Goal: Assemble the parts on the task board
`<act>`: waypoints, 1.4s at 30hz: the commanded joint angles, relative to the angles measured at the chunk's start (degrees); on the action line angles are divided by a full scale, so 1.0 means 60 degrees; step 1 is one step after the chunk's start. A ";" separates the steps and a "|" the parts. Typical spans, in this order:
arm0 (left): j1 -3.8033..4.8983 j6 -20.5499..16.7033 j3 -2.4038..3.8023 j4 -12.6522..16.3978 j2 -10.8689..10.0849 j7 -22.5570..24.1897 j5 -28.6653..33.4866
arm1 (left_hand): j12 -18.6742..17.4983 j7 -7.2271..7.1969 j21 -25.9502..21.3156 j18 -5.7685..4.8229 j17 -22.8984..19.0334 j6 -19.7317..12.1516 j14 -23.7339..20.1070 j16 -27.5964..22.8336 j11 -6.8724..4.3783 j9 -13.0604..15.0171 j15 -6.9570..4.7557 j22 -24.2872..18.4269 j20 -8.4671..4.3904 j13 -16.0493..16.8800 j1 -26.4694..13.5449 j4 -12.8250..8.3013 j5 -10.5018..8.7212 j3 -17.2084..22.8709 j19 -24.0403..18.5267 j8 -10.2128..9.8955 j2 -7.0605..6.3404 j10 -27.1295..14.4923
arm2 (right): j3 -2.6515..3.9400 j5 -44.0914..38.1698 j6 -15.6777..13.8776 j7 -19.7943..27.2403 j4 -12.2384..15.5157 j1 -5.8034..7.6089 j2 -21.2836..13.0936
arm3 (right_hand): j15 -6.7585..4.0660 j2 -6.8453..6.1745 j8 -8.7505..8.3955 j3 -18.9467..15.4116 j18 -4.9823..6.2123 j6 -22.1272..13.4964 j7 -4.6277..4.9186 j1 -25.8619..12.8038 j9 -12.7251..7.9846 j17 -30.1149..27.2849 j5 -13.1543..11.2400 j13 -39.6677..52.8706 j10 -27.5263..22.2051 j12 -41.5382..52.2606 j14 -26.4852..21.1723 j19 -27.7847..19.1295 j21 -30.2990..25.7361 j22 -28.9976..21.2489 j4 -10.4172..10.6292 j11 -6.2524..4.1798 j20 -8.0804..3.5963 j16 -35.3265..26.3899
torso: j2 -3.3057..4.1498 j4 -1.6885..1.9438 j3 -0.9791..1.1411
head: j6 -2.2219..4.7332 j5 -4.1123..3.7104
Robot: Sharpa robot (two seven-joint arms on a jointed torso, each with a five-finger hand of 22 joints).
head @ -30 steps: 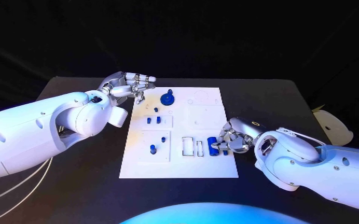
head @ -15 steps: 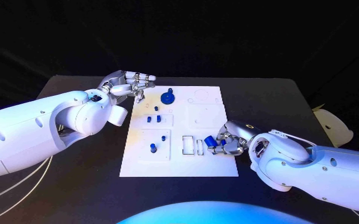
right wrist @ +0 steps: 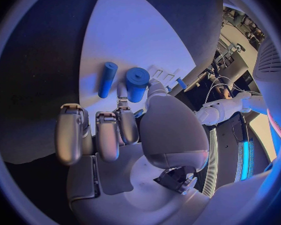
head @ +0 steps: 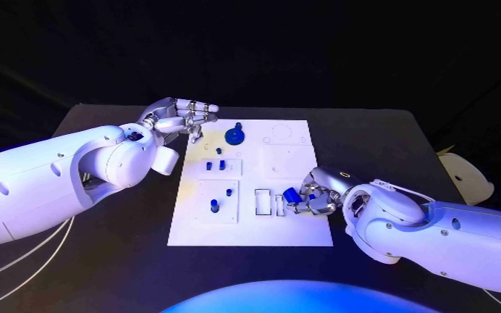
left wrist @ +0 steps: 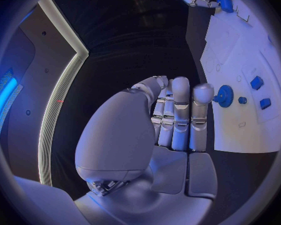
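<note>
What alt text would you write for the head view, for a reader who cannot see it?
The right hand pinches a blue cylinder over the white task board on a black table. The left hand hangs at the board's far left corner, near a blue gear.

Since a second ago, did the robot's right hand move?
Yes. The right hand has slid inward across the task board, toward the empty rectangular slots, carrying a blue part with it.

task board right edge behind right arm
</note>
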 commanded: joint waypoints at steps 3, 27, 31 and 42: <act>0.0005 0.0163 0.0003 0.0025 0.0003 0.0029 0.0017 | 0.0065 0.0052 -0.0045 0.0170 -0.0009 -0.0025 -0.0065 -0.0040 0.0027 -0.0008 0.0022 -0.0008 0.0024 0.0008 -0.0050 0.0004 -0.0013 -0.0033 -0.0005 0.0041 0.0036 -0.0070 | -0.0054 -0.0044 -0.0244 -0.0247 0.0158 -0.0081 -0.0086 | -0.0071 0.0241 -0.0003 -0.0043 -0.0203 0.0011 -0.0057 0.0199 0.0095 0.1454 0.0236 0.0586 0.0078 0.0060 0.0782 0.0317 0.0077 0.1985 -0.0013 -0.0052 -0.0061 0.0074 | -0.0013 -0.0005 0.0012 | 0.0006 0.0048; -0.0002 0.0185 -0.0017 0.0022 0.0060 0.0027 0.0046 | 0.0075 0.0051 -0.0062 0.0171 -0.0013 -0.0034 -0.0065 -0.0036 0.0028 -0.0015 0.0025 -0.0020 0.0027 0.0010 -0.0077 0.0017 -0.0010 -0.0045 -0.0006 0.0044 0.0046 -0.0085 | 0.0004 0.1401 -0.0563 0.0086 0.0564 0.0326 0.0605 | -0.0112 0.0520 0.0054 -0.0096 -0.0218 0.0077 -0.0105 0.0185 0.0257 0.1521 0.0600 0.0611 0.0114 0.0039 0.0797 0.0354 0.0144 0.2017 0.0012 -0.0100 -0.0099 0.0105 | 0.0006 0.0005 0.0003 | 0.0055 0.0073; -0.0001 0.0180 -0.0017 0.0036 0.0051 0.0021 0.0047 | 0.0075 0.0051 -0.0062 0.0171 -0.0013 -0.0034 -0.0065 -0.0036 0.0028 -0.0015 0.0025 -0.0020 0.0027 0.0010 -0.0077 0.0017 -0.0010 -0.0045 -0.0006 0.0044 0.0046 -0.0085 | -0.0001 0.1581 -0.0419 0.0112 0.0400 0.0303 0.0829 | -0.0127 0.0615 0.0081 -0.0244 -0.0213 0.0122 -0.0132 -0.0084 0.0338 0.1513 0.0397 0.0437 0.0030 -0.0144 0.0795 0.0348 0.0113 0.2014 0.0013 -0.0120 -0.0112 0.0102 | 0.0012 0.0000 -0.0006 | 0.0038 0.0086; -0.0001 0.0235 -0.0018 0.0034 0.0063 0.0022 0.0054 | 0.0075 0.0051 -0.0062 0.0171 -0.0013 -0.0034 -0.0065 -0.0036 0.0028 -0.0015 0.0025 -0.0020 0.0027 0.0010 -0.0077 0.0017 -0.0010 -0.0045 -0.0006 0.0044 0.0046 -0.0085 | -0.0004 0.1676 -0.0175 0.0124 0.0113 0.0293 0.1062 | -0.0165 0.0675 0.0163 -0.0501 -0.0213 0.0246 -0.0194 -0.0425 0.0489 0.1517 0.0112 0.0512 0.0108 -0.0109 0.0795 0.0354 0.0109 0.2018 0.0014 -0.0167 -0.0142 0.0103 | 0.0006 -0.0007 0.0002 | 0.0007 0.0099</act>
